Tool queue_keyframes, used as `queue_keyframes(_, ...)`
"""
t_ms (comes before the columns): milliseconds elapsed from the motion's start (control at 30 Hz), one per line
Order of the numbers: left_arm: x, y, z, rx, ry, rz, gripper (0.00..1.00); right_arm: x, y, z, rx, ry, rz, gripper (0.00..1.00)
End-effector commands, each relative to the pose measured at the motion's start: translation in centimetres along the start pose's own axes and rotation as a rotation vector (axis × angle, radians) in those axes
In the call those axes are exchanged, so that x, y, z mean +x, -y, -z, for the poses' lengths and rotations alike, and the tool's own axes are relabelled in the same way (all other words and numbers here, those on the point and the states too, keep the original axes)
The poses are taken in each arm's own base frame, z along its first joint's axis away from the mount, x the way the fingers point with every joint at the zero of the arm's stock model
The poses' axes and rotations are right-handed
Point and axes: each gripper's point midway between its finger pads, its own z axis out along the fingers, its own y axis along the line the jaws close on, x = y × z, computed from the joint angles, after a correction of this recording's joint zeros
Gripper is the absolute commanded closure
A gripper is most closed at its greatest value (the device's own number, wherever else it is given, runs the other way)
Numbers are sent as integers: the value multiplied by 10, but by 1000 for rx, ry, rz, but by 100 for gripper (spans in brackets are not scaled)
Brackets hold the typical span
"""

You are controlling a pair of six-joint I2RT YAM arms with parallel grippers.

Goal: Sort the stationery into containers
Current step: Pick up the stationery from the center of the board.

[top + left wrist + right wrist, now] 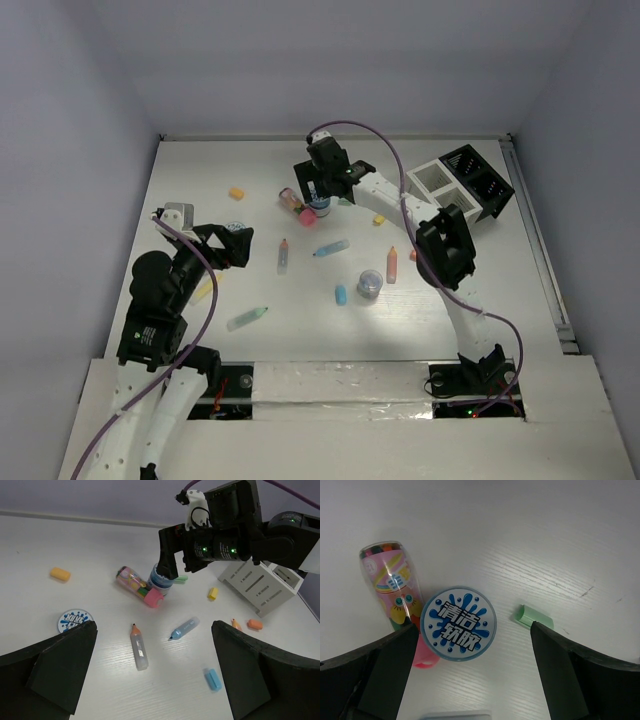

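Right fingers (585, 680) gape empty over the blue jar (458, 622), partly hiding a mint piece (534, 616); left fingers (55, 670) gape empty too.

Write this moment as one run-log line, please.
left gripper: open, empty | right gripper: open, over blue jar | pink tube: lying beside jar | organizer: far right

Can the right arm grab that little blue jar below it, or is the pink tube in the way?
Probably yes. The right gripper hangs open over the blue jar, a finger either side. The pink tube lies against the jar, so one finger may nudge it.
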Motion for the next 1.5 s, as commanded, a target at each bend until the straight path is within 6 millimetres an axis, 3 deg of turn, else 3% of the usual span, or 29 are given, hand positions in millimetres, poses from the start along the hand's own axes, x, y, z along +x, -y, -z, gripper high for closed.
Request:
queue_keyframes(0,-7,4,-3,22,37,-5,1,-20,-10,9,-42,40,-2,0)
queue_keyframes(433,-6,7,-4,36,31,-7,1,0,-22,-18,-66,-11,-5,2)
queue_keyframes(567,-5,7,-4,36,29,-8,1,-1,-18,-21,-44,-1,-5,10)
queue_keyframes(800,-6,7,-4,38,33,-10,1,-3,-15,-21,-22,12,-14,41)
queue_keyframes(900,-7,7,-4,38,33,-10,1,-18,-12,-11,-18,60,-30,48)
queue_keyframes(967,-7,7,-4,38,32,-12,1,-38,-11,0,-20,121,-49,51)
queue_keyframes(1067,-5,7,-6,36,26,-11,1,-81,-2,34,-12,234,-80,51)
queue_keyframes(1100,-6,7,-6,38,27,-11,1,-102,7,58,7,291,-90,51)
queue_keyframes(1200,-7,9,-4,45,34,-14,1,-121,29,89,49,364,-100,52)
queue_keyframes(1233,-7,9,-4,48,33,-14,1,-136,46,113,61,411,-126,52)
queue_keyframes(1300,-7,10,-3,50,36,-13,1,-126,67,121,94,392,-133,52)
queue_keyframes(1333,-7,12,-2,60,34,-13,1,-132,93,138,129,415,-160,52)
queue_keyframes(1433,-6,12,-2,58,30,-14,1,-111,134,144,197,375,-191,53)
queue_keyframes(1467,-6,12,-3,59,31,-13,1,-112,162,157,237,389,-224,53)
